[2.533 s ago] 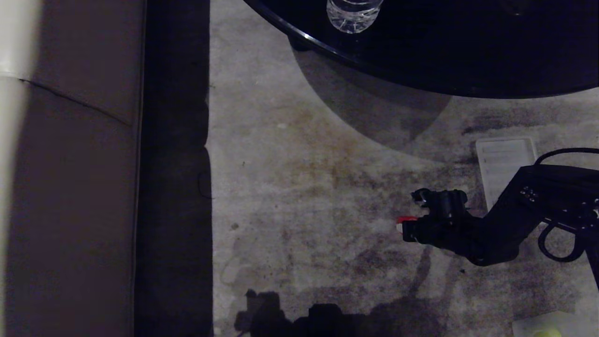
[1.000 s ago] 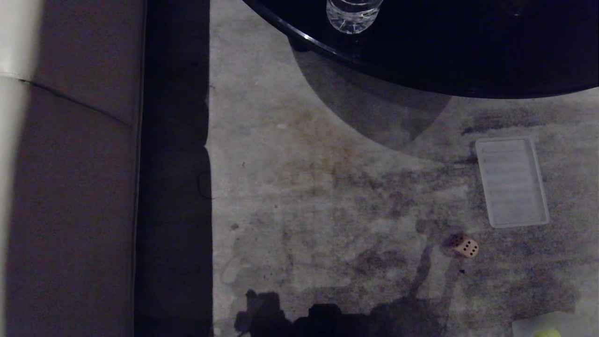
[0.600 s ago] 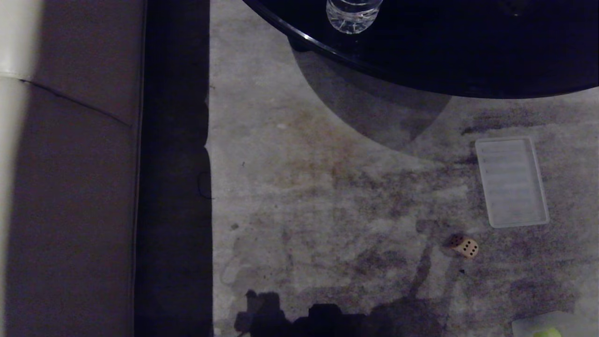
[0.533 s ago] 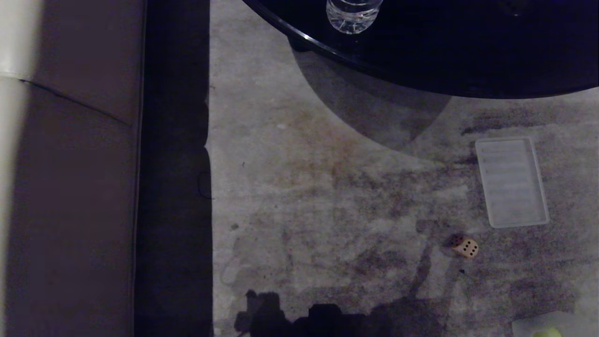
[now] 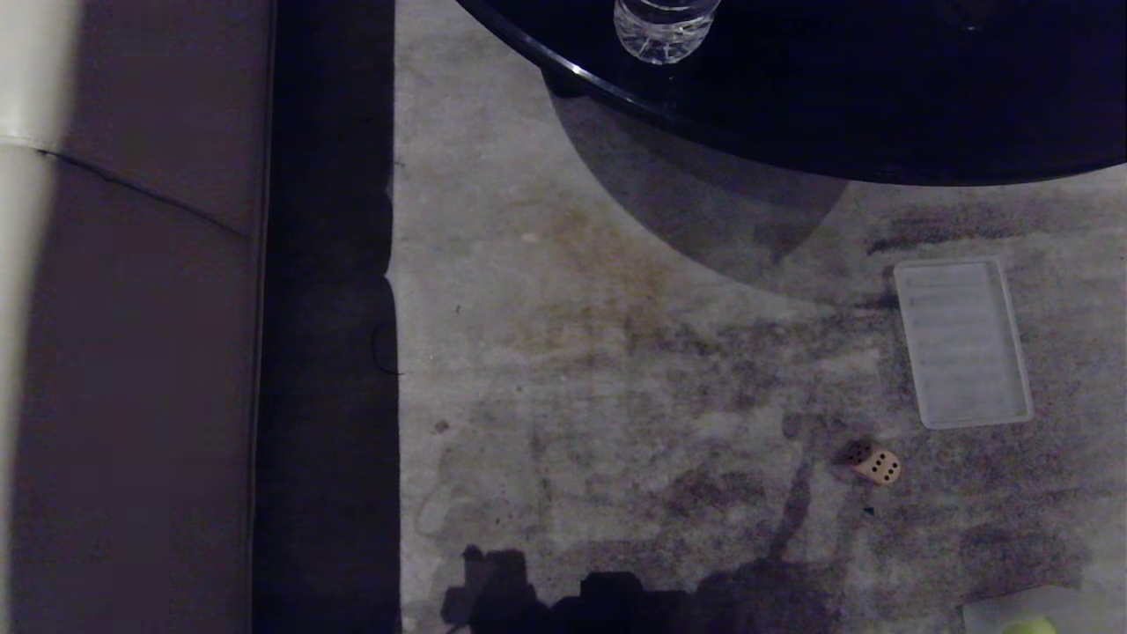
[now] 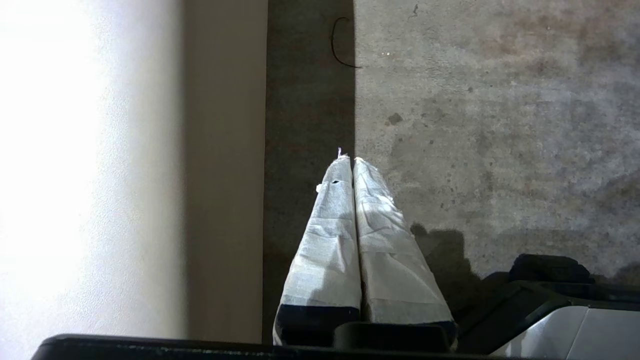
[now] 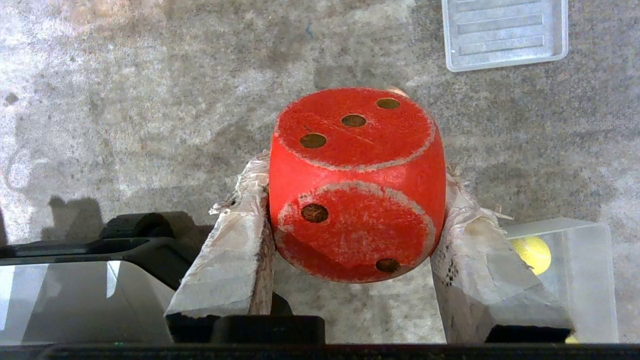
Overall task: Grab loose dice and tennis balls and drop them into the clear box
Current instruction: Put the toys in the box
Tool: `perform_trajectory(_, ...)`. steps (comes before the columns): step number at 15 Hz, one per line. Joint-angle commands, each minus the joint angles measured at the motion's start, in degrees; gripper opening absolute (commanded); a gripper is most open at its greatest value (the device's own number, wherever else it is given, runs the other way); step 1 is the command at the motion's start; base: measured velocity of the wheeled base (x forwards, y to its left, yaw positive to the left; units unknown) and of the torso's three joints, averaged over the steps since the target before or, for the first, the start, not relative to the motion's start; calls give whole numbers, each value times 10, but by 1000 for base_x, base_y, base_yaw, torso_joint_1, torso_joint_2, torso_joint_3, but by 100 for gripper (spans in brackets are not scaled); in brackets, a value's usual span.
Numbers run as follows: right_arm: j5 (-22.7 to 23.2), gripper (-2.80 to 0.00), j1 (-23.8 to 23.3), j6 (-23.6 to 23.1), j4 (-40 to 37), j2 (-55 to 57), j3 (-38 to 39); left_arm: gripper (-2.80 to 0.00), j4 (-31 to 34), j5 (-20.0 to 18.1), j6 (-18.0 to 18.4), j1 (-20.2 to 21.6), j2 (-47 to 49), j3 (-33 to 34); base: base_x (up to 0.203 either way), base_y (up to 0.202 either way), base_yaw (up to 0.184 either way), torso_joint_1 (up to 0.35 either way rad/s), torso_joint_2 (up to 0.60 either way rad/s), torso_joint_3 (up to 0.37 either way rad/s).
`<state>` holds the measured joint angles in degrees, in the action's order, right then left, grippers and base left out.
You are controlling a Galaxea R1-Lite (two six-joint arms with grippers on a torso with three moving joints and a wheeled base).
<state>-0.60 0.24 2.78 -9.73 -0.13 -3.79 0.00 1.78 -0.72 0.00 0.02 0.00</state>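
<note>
While neither arm appears in the head view, the right wrist view shows the right pincer (image 7: 352,200) clamped on the red die (image 7: 356,185), which sits between the two tape-wrapped fingers (image 7: 235,250) and fills the gap from one pad to the other. Two faces of the die are turned toward the wrist camera, the farther one with three pips in a diagonal row and the nearer one with two. Beyond the die's far edge a sliver of a pale object shows; what it is cannot be told from this view. Below the pincer lies the stained grey floor (image 7: 125,100). Just beside the right finger and lower down, the clear box (image 7: 575,270) stands on the floor with a tennis ball (image 7: 532,252) inside it. Farther ahead of the fingertips, well apart from the box, the flat ribbed lid (image 7: 505,32) lies on the floor.

Seen from the head camera, a tan die (image 5: 874,462) rests on the floor near the lid's closer end, apart from it. A corner of the clear box shows at the frame's lower right edge. Farthest off, a dark round surface (image 5: 880,106) carries a clear bottle (image 5: 662,31).

Left pincer (image 6: 352,161): wrapped fingers pressed together with nothing between them, hanging over the floor beside a sofa (image 6: 220,150).
</note>
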Motion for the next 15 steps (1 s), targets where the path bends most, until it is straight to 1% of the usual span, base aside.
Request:
perform_trajectory(1, 0, -280, 0, 0, 0, 1, 0, -280, 0, 1, -1, 0, 1, 1, 0, 0, 0, 0, 0, 0)
perform_trajectory(3, 0, -280, 0, 0, 0, 1, 0, -280, 0, 2, -2, 0, 1, 0, 0, 0, 0, 0, 0, 0)
perform_trajectory(9, 0, -280, 0, 0, 0, 1, 0, -280, -2, 9, -25, 0, 1, 1, 0, 0, 0, 0, 0, 6)
perform_trajectory(15, 0, -280, 0, 0, 0, 1, 0, -280, -1, 9, -25, 0, 1, 0, 0, 0, 0, 2, 1, 179)
